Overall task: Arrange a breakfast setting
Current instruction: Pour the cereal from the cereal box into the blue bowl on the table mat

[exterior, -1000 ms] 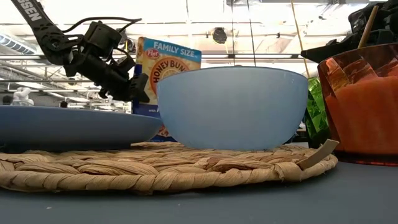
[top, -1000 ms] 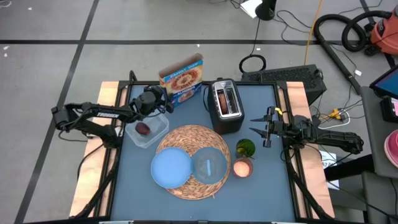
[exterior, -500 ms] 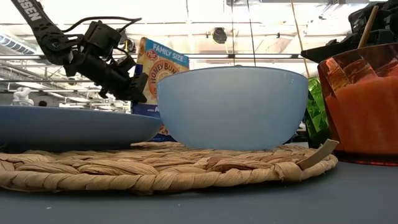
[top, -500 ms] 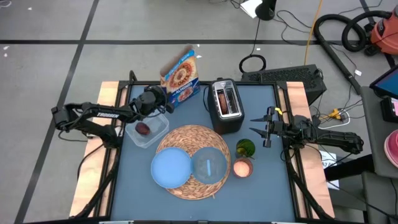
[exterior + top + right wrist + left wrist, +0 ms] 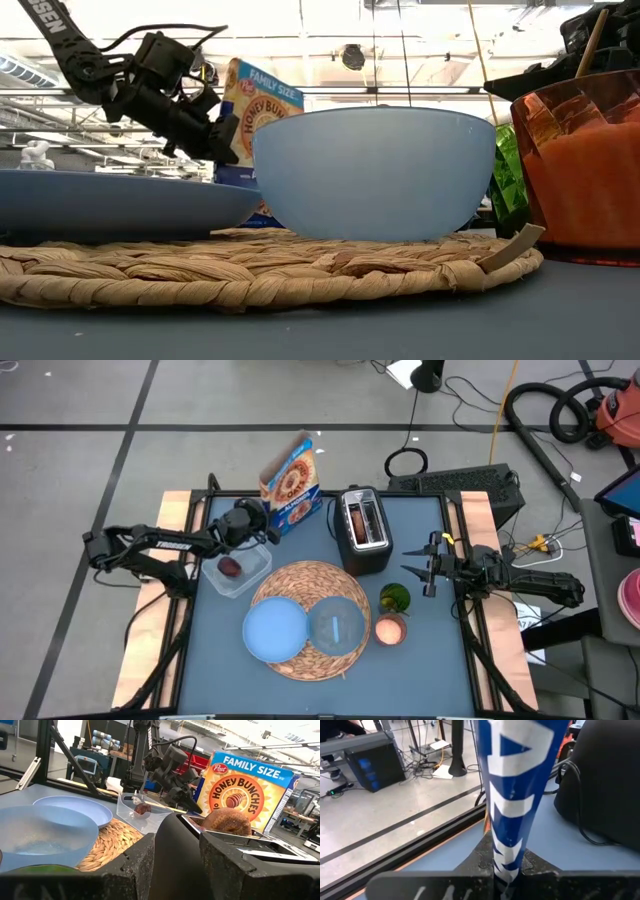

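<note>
Two arms apart, left fingers (image 5: 268, 527) clamped on tilted cereal box (image 5: 291, 483) at table's far edge, right fingers (image 5: 417, 570) spread beside toaster (image 5: 362, 530).

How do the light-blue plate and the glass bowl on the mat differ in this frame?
The light-blue plate is opaque, while the glass bowl is a cloudy blue, with no weave showing through from above. In the low view the plate sits flat and shallow, the bowl deep and taller. The plate overhangs the left edge of the round woven straw mat; the bowl sits on its right half. Both are empty and untouched.
</note>
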